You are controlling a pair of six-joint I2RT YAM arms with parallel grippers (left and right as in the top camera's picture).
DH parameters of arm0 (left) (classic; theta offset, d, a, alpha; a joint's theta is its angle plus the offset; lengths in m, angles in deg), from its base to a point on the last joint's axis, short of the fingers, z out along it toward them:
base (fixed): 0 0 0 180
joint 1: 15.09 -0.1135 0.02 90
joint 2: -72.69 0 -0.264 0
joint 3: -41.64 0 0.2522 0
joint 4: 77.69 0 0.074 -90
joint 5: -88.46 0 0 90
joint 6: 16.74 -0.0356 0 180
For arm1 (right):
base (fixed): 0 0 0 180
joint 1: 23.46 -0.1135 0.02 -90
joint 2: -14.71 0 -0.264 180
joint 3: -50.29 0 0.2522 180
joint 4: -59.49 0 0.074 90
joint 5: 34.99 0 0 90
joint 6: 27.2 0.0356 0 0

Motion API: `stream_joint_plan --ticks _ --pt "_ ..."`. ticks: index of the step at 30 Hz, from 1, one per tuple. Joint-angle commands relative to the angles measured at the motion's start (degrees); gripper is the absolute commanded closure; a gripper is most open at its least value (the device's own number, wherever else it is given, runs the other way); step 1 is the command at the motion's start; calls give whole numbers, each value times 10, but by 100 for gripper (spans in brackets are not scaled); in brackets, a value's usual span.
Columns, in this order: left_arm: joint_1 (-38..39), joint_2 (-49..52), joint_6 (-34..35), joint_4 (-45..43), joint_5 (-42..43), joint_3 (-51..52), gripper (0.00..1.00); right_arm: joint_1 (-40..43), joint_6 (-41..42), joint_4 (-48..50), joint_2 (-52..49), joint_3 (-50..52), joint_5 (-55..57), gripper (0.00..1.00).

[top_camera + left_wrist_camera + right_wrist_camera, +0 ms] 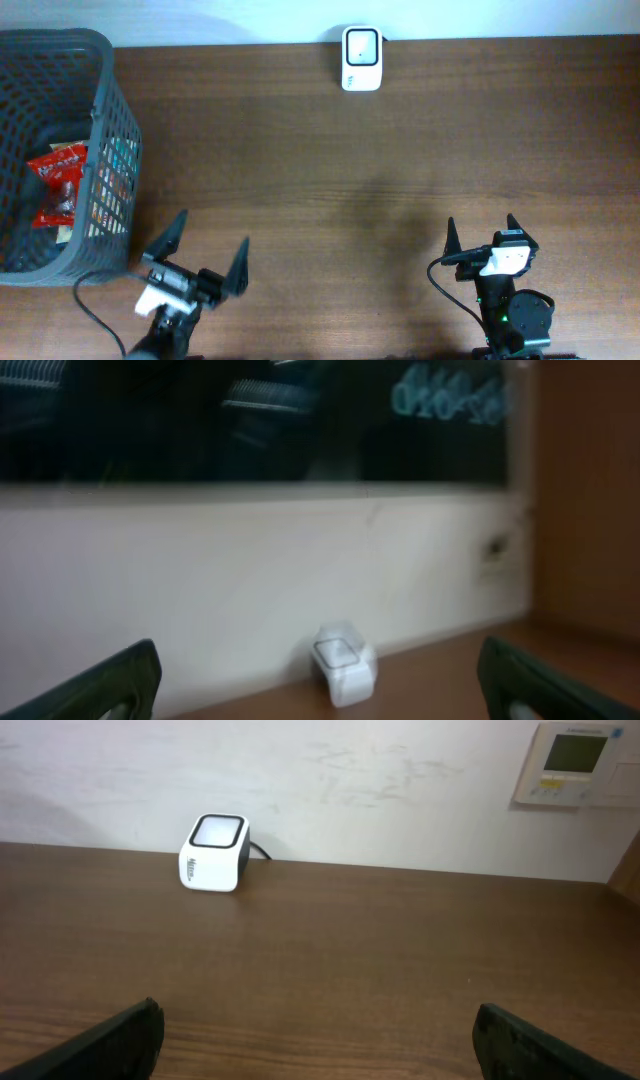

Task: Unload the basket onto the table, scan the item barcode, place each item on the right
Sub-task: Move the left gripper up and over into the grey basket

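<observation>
A white barcode scanner [361, 58] with a dark-framed window stands at the table's far edge against the wall; it also shows in the left wrist view, scanner [343, 665], and the right wrist view, scanner [213, 853]. A red packet [58, 185], an item, lies inside the grey mesh basket [120, 150] at the far left. My left gripper [213, 230] is open and empty near the front edge, just right of the basket. In its own view the left gripper [320, 695] points at the wall. At the front right, my right gripper [481, 222] is open and empty, seen as right gripper [320, 1050] over bare wood.
More packets lie in the basket beside the red one, partly hidden by the mesh. A wall control panel [575, 762] hangs at the right. The brown wooden table [350, 190] stretches between the grippers and the scanner.
</observation>
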Motion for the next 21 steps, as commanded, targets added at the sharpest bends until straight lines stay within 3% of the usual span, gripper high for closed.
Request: stream_joint_plan --ticks 1,5,9,13,15,18,21 --pt "-3 -3 10 -79 84 -7 1 3 4 -2 3 5 3 2" --pt "-2 -1 2 -52 40 -52 1 3 4 -2 3 5 3 2" --pt "-2 28 -94 31 16 -145 1 3 4 -2 3 5 3 2" --pt "-2 115 -116 241 -104 -313 1 3 4 -2 3 5 3 2" --pt "-2 167 -118 301 -68 -381 1 3 4 -2 3 5 3 2" --pt "-2 217 -118 300 46 -438 1 3 4 -2 3 5 3 2" --pt "-3 242 -118 292 40 -459 1 3 4 -2 3 5 3 2"
